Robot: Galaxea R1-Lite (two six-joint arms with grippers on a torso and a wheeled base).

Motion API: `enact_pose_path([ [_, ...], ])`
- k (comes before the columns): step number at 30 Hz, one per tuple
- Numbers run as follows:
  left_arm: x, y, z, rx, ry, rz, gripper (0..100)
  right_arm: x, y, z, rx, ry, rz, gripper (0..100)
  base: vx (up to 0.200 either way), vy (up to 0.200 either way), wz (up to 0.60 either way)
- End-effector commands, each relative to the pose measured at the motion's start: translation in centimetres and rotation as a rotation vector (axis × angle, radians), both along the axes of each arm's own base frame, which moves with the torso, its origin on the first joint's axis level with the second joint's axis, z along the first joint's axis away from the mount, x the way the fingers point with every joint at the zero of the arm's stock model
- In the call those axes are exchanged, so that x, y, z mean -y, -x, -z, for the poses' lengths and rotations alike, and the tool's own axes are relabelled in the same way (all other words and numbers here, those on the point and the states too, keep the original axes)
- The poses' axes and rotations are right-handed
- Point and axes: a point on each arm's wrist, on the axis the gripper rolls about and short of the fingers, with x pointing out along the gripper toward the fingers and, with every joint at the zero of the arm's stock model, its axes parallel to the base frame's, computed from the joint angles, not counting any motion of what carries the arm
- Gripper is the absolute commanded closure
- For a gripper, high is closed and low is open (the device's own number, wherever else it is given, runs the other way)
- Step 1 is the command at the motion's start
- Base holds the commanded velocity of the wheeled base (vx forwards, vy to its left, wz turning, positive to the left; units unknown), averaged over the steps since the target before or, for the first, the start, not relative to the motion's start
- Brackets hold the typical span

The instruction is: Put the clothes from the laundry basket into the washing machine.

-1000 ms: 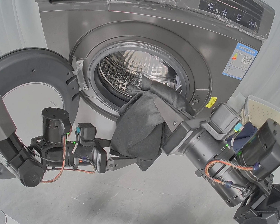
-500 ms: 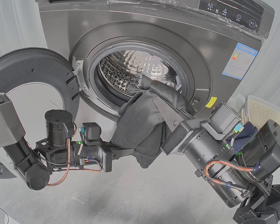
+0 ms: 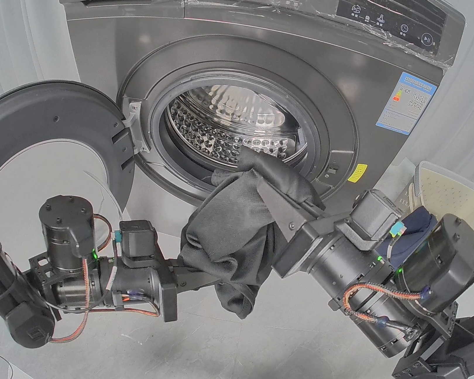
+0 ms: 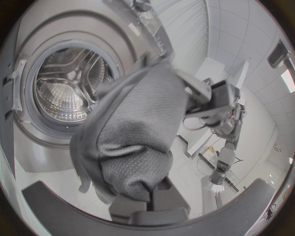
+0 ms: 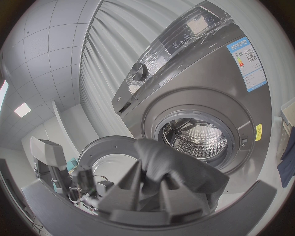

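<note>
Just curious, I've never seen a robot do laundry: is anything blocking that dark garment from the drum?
Nothing visible. The door is swung wide open to the robot's left, and the dark garment hangs right at the open mouth of the drum.

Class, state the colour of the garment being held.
The garment is dark grey; best in head view.

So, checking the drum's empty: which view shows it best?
Left wrist view: the drum is largest, seen to its back wall. In the head view the garment covers its lower edge; the right wrist view shows it smaller.
</note>
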Motion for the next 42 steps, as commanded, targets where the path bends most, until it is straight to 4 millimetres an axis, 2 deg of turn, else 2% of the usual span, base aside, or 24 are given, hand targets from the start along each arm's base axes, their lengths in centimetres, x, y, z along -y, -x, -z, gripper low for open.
enact_pose_path([
  [1,-0.7,2.8,-2.9,0.076,0.059,0.028,100,0.1,-0.1,1.0,-0.024,0.033,0.001,0,0.0,0.0,0.0],
  [5,-0.8,2.8,-4.0,0.113,0.085,0.005,100,0.4,0.2,2.0,-0.05,0.074,0.002,0,0.0,0.0,0.0],
  [12,-0.7,2.2,-4.3,0.129,0.096,-0.033,100,1.3,0.9,3.4,-0.079,0.121,0.01,0,0.0,0.0,0.0],
  [22,-0.5,1.4,-6.1,0.158,0.16,-0.112,100,3.3,2.0,3.3,-0.091,0.132,0.031,0,0.0,0.0,0.0],
  [29,-0.6,1.5,-6.8,0.173,0.195,-0.121,100,4.6,2.2,4.6,-0.128,0.173,0.052,0,0.0,0.0,0.0],
  [42,-0.8,1.8,-7.2,0.203,0.221,-0.118,100,5.2,1.7,5.4,-0.15,0.199,0.055,0,0.0,0.0,0.0],
])
